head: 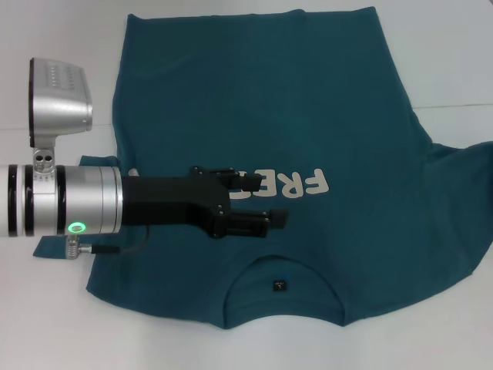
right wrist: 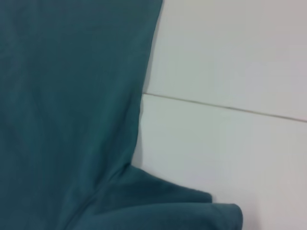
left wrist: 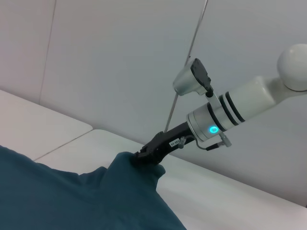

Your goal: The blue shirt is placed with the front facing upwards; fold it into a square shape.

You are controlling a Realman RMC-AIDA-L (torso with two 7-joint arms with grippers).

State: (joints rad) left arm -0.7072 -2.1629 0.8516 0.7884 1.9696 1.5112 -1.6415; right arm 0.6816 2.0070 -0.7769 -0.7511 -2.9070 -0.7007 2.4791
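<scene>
One blue shirt (head: 308, 108) lies face up on the white table (head: 447, 46), and two grippers are at work. The left gripper (head: 266, 202) hangs over the chest, its fingers (head: 262, 220) wide apart with nothing between them; the white lettering (head: 296, 183) runs just past its tips and the collar with its one dark label (head: 280, 285) lies to one side. The right gripper (left wrist: 146, 154) is clenched on the shirt's sleeve, lifting it into a peak. Bare table borders the shirt's hem and both sides.
</scene>
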